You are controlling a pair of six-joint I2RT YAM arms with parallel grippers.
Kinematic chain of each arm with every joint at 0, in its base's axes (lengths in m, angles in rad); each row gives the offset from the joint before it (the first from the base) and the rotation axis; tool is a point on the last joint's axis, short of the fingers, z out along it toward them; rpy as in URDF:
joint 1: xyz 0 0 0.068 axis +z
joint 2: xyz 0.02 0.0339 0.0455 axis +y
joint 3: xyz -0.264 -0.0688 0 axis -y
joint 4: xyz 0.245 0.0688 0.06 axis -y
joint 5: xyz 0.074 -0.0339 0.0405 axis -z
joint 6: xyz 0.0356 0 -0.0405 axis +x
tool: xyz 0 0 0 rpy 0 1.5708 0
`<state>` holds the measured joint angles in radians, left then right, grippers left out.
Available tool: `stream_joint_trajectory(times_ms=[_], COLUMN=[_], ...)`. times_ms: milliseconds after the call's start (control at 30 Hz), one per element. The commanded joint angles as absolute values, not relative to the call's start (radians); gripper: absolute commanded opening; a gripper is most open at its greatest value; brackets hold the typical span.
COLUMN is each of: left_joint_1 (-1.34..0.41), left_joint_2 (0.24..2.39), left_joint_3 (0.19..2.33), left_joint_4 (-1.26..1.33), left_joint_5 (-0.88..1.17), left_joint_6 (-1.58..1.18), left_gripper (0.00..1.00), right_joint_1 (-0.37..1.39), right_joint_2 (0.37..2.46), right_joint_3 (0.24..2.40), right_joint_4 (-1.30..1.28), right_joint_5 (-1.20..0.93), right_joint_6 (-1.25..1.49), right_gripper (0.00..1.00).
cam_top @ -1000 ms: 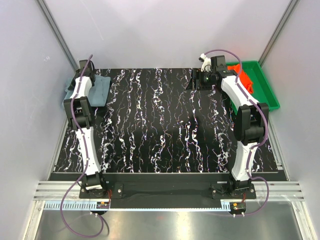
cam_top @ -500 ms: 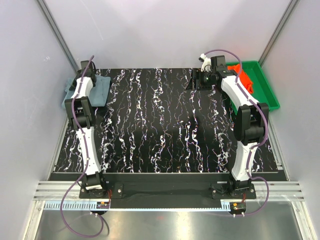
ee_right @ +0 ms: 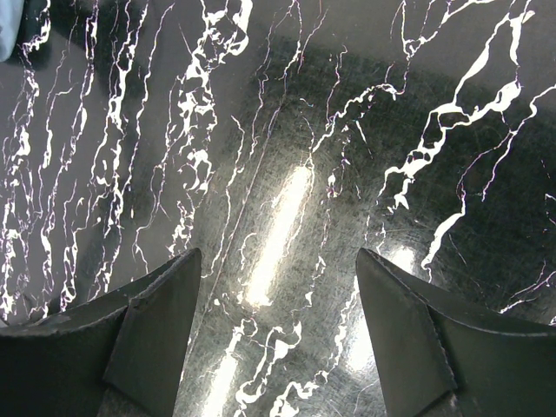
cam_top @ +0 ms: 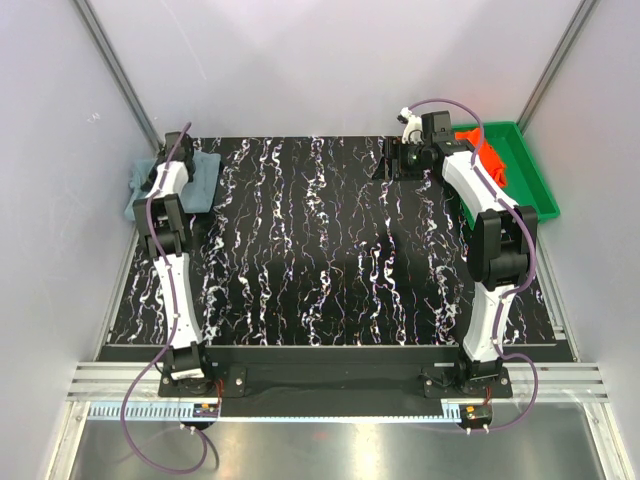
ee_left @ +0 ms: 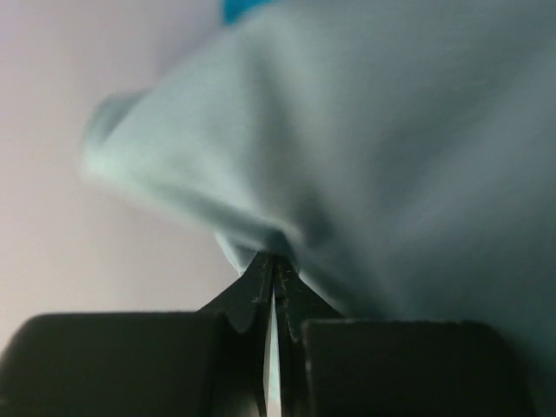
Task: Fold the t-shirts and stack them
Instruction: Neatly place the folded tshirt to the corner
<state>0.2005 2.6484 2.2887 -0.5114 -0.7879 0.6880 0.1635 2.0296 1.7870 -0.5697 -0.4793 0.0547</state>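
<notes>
From here I judge the job partly done. The grey-blue shirt (cam_top: 205, 175) lies as a compact folded pad at the far left corner of the tabletop (cam_top: 320, 260). My left wrist view shows a sliver of a teal shirt (ee_left: 239, 7) at the top edge. I cannot tell whether it is folded, or whether it lies under the grey-blue one. The orange-red shirt (cam_top: 487, 155) sits bunched in the green tray (cam_top: 530, 180) at the far right. It is neither spread nor folded, so it has yet to be fetched, folded and added to the pile.

My left gripper (ee_left: 274, 261) is all but closed, with only a hairline between the jaws. Grey-blue cloth gathers to a peak right at the tips, so I read it as pinching a fold of that shirt. My right gripper (ee_right: 278, 254) stands wide and holds nothing. It hangs over bare tabletop just left of the tray.

Compared with a second ago, my left wrist has swung slightly over the far left corner, and its cable now arcs a little further right. The shirt's outline looks much the same. The right arm, the tray and the orange-red shirt have not shifted.
</notes>
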Motion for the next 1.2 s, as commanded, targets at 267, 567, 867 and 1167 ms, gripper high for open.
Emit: stream_joint_trajectory(times_ms=[267,567,867,1167], left_joint_1=[0.236,0.235,0.203,0.063], left_joint_2=[2.715,2.741,2.711,2.384], left_joint_3=[2.373,2.382,2.41,2.223], left_joint_4=[-0.4,-0.232,-0.322,-0.397], left_joint_5=[-0.861,-0.885,-0.856,-0.762], left_joint_6=[0.742,0.848,0.726,0.6], left_gripper=[0.09,0.62,0.72,0.79], right_joint_1=[0.16,0.16,0.16,0.16], right_joint_2=[1.973,1.98,1.974,1.936], right_joint_3=[1.753,1.77,1.773,1.795], right_joint_4=[-0.558,-0.564,-0.565,-0.554], right_joint_5=[-0.462,-0.468,-0.466,-0.466], right_joint_6=[0.032,0.041,0.041,0.029], right_gripper=[0.8,0.8,0.8,0.8])
